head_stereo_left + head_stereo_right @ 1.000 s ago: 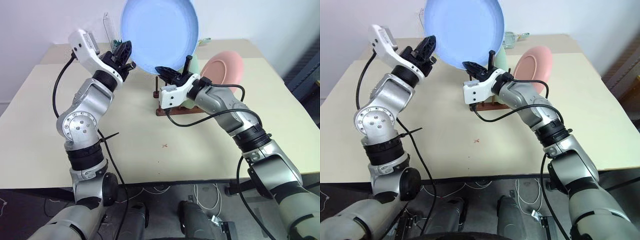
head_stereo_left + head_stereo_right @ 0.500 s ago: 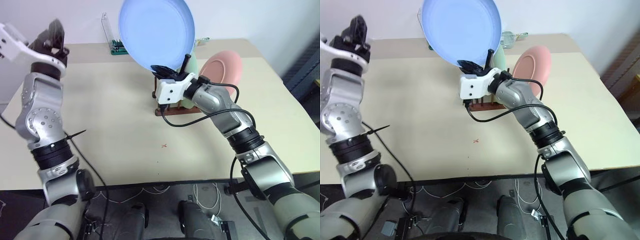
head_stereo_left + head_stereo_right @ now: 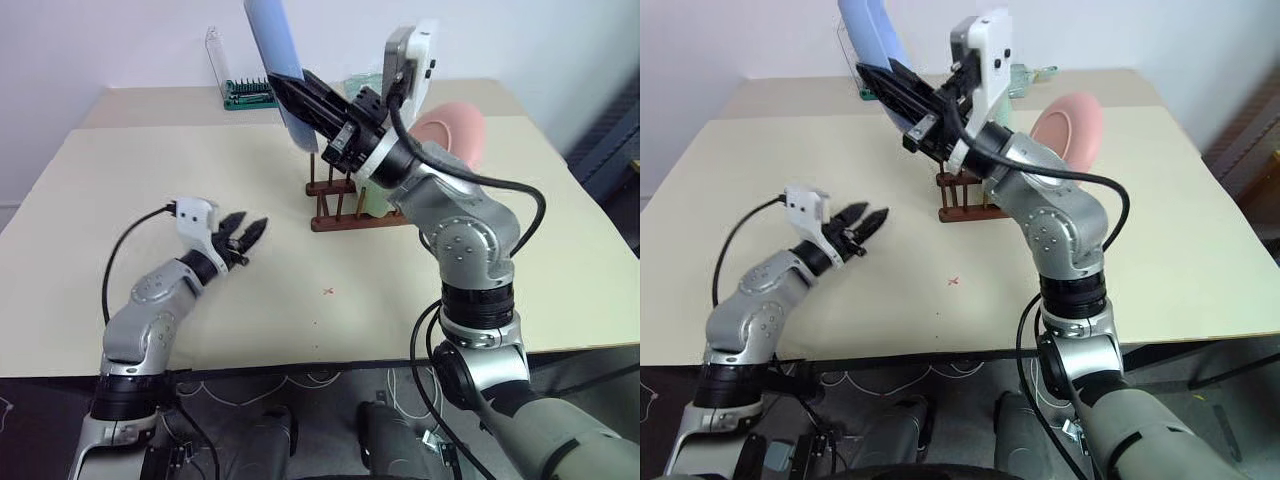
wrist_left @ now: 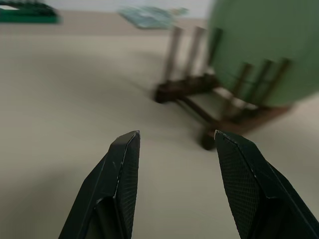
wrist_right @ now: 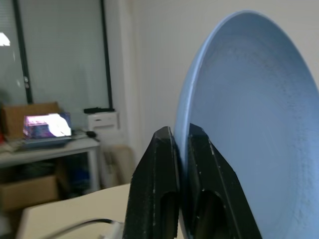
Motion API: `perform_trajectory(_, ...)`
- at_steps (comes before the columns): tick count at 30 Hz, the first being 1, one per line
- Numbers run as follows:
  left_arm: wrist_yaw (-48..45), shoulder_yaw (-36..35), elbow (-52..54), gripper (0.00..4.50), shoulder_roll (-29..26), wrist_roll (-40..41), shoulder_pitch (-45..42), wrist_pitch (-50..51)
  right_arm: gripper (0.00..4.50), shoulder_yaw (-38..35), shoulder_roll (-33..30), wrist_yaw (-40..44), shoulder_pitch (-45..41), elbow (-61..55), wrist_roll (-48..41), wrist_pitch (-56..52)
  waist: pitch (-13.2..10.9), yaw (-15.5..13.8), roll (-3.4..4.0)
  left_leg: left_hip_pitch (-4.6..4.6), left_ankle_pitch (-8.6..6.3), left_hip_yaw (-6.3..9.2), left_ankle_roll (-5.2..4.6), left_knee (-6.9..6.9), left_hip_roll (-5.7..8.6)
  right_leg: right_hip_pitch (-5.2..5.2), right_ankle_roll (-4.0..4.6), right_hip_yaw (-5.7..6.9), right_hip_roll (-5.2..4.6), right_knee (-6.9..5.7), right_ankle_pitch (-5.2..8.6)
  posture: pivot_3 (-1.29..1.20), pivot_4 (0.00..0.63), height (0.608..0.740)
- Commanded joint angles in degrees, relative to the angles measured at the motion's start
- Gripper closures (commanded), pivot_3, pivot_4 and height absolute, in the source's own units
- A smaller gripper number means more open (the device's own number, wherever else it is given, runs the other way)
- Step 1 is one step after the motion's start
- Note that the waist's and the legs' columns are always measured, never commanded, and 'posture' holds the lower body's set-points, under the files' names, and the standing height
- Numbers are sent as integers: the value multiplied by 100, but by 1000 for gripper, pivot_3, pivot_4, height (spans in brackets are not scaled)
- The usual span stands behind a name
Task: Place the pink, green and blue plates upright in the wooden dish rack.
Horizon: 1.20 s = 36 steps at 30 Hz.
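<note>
My right hand [image 3: 290, 88] was clenched on the rim of the blue plate [image 3: 272, 45], holding it edge-on and upright in the air above and just behind the near-left end of the wooden dish rack [image 3: 355, 205]; in the right wrist view the two black fingers [image 5: 158, 184] pinched the thin matte lip with the shallow dished face curving away beside them. My left hand [image 3: 247, 232] hung low over the desk [image 3: 120, 200], released and holding nothing, its two ribbed, tapered fingertips apart and pointing toward the rack, well clear of it with bare beige surface between. From that wrist I could see the rack's dark reddish-brown rails and thin round pegs, with the green plate [image 4: 264, 50] standing upright among the pegs at the far end. The leftmost pegs stood free, leaving an open slot on the side nearest the blue plate. The pink plate [image 3: 455, 130] stood tilted past the green one, at the rack's right end; I could not tell whether it sat between pegs or leaned against them. Ahead of the rack the desk was smooth, flat and open right up to its near edge, apart from a small reddish mark [image 3: 328, 291]. Near the desk's far edge a green case of small driver bits lay with its clear lid standing open.
</note>
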State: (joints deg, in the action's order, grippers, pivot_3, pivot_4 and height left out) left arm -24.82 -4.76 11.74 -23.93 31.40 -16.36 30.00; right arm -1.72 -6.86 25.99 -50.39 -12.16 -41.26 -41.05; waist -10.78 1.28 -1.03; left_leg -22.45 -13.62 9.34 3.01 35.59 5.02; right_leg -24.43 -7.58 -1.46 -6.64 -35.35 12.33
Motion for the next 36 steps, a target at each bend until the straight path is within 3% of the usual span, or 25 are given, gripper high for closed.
perform_trajectory(1, -372, 136, 461, 2090, -147, 89, 33, 115, 4500, -773, 313, -933, -294, 289, -849, -589, -1, 0, 7, 0, 1, -1, 1, -2, -1, -3, 0, -1, 0, -3, 0, 0, 150, 740)
perform_trajectory(3, -570, 236, 594, 2090, -185, 159, 76, 214, 4500, -1190, 497, -1530, -432, 652, -1225, -861, -1, -11, 11, 0, 1, -4, 2, -2, -1, -3, 1, -3, 0, -3, 0, 0, 150, 740)
perform_trajectory(10, -728, 340, 776, 2090, -153, 130, 142, 328, 4500, -1644, 598, -2385, -758, 1316, -1517, -1070, -3, -5, 15, -1, 2, -7, 1, -6, 0, -3, 1, -3, -1, 1, -1, 0, 150, 740)
perform_trajectory(28, -714, 418, 793, 2090, -22, -2, 118, 320, 4500, -1705, 490, -2490, -1056, 2268, -1066, -865, -4, 2, 16, 0, 2, -9, 0, -6, -1, -3, 0, -2, 0, 2, 0, 0, 150, 740)
perform_trajectory(29, -715, 423, 791, 2049, -19, -8, 118, 315, 3799, -1706, 491, -2481, -1059, 2268, -1058, -848, -4, 1, 16, -1, 2, -9, 0, -6, -1, -3, 0, -2, 0, 1, 0, 0, 150, 740)
perform_trajectory(31, -722, 434, 771, 2049, -11, -26, 114, 298, 3132, -1665, 478, -2443, -1059, 2247, -977, -747, -4, 1, 16, -1, 2, -9, 0, -6, -1, -4, 0, -3, 0, 2, 0, 0, 150, 740)
perform_trajectory(36, -762, 443, 722, 2049, -5, -62, 105, 277, 571, -1606, 462, -2394, -1068, 2194, -793, -568, -4, 2, 16, -1, 2, -9, 0, -6, -1, -4, 0, -2, 0, 1, 0, 0, 150, 740)
